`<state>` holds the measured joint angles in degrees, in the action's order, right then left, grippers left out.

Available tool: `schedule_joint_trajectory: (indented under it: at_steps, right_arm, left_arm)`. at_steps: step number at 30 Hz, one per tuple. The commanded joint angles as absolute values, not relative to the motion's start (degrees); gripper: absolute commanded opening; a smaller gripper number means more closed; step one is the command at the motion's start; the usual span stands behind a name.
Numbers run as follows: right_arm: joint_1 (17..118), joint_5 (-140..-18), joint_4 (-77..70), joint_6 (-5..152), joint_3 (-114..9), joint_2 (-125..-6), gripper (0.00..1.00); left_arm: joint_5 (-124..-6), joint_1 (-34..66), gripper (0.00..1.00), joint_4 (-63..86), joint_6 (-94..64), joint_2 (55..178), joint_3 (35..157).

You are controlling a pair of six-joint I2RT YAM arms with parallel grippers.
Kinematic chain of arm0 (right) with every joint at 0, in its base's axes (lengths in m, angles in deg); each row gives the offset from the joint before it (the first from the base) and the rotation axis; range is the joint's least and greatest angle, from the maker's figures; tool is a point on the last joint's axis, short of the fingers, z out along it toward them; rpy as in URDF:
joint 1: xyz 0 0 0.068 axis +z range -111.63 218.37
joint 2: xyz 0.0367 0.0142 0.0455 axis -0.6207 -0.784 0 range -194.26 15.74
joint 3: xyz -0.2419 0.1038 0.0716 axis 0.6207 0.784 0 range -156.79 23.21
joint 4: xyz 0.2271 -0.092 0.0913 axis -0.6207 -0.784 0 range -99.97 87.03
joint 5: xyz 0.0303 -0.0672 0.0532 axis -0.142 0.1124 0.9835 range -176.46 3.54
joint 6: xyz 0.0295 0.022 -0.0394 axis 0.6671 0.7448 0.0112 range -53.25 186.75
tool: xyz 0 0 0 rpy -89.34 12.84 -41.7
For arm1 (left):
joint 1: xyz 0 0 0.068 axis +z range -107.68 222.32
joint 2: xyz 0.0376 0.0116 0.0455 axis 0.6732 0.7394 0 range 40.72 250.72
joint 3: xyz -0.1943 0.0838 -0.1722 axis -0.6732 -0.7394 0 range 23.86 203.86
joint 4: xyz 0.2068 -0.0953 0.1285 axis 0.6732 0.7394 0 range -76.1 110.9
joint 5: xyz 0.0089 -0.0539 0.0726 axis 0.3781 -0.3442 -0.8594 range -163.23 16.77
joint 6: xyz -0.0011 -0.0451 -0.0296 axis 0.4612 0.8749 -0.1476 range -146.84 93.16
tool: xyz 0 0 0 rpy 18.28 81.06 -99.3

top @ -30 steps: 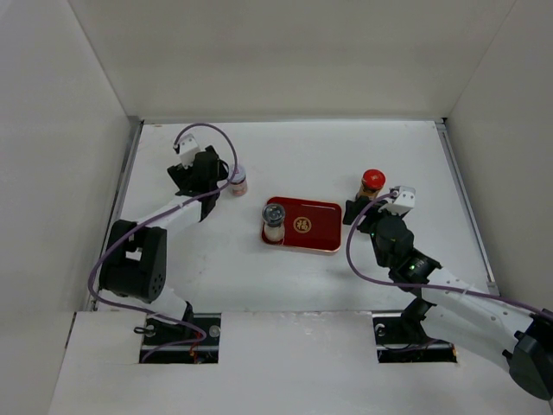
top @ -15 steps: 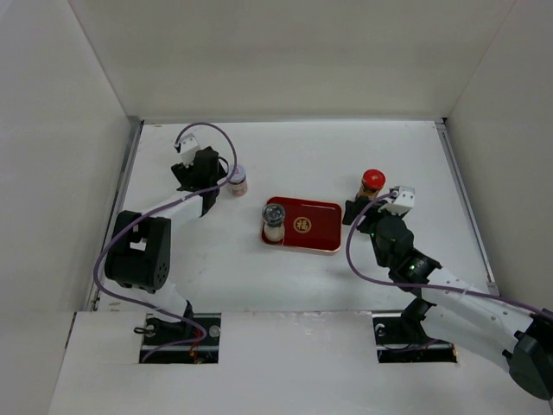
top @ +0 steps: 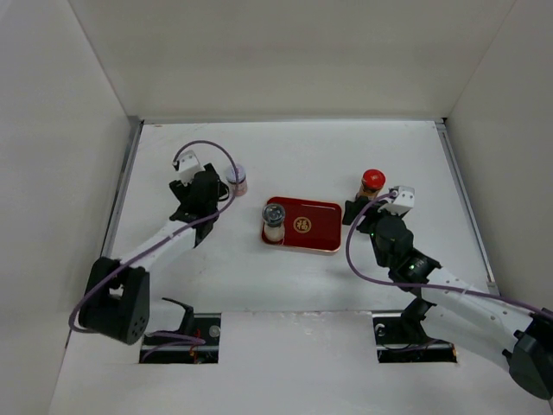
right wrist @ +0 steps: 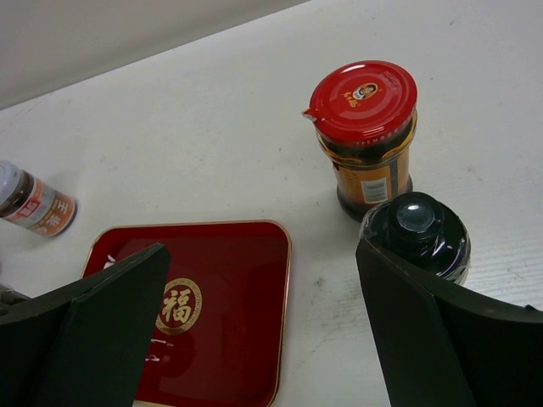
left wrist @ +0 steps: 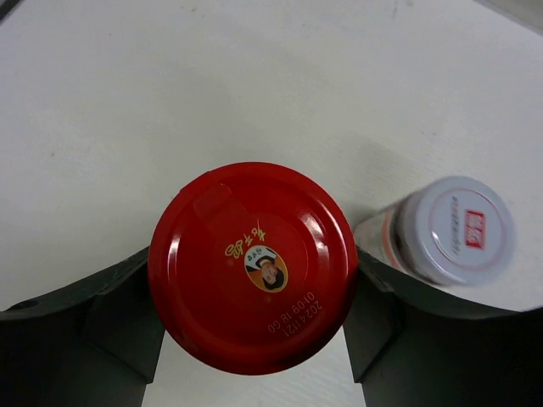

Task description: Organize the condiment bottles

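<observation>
Item 1: left gripper clamped on red-capped jar; pale-capped jar just beside, at 3 o'clock. Risk: your swing could tip it.
Item 2: right gripper wide, empty; black-capped jar at 3 o'clock.

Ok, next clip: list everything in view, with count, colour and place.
Gripped jar: one, red cap, between the left jaws.
Pale-capped jar: one, white-lilac cap, beside the gripped jar.
Silver-capped jar: one, silver-grey cap, on the tray's left end.
Free red jar: one, red cap, right of the tray.
Black-capped jar: one, black cap, beside the free red jar.
Tray: one, red with gold emblem, mid-table.
Table: one, white.
Left gripper: one, black, shut on the gripped jar.
Right gripper: one, black, open near the black-capped jar.
</observation>
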<state>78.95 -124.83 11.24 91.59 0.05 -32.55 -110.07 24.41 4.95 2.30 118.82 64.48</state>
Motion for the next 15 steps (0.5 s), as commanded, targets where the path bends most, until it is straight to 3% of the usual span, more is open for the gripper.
schedule_joint_trajectory:
  at_steps: [1,8,15]
  right_arm:
    - [79.37,-124.61,13.72,91.27,-2.37,-32.34,0.98]
    - [79.37,-124.08,13.73,91.62,-2.02,-31.98,0.98]
    - [79.37,-124.6,13.29,91.18,-2.54,-33.03,0.99]
  left_arm:
    - [-113.13,19.53,0.37,-2.98,1.37,108.67,64.04]
    - [-112.78,8.98,0.37,-0.52,0.32,103.82,64.81]
    - [-111.46,2.82,0.37,-3.06,-3.37,111.89,74.47]
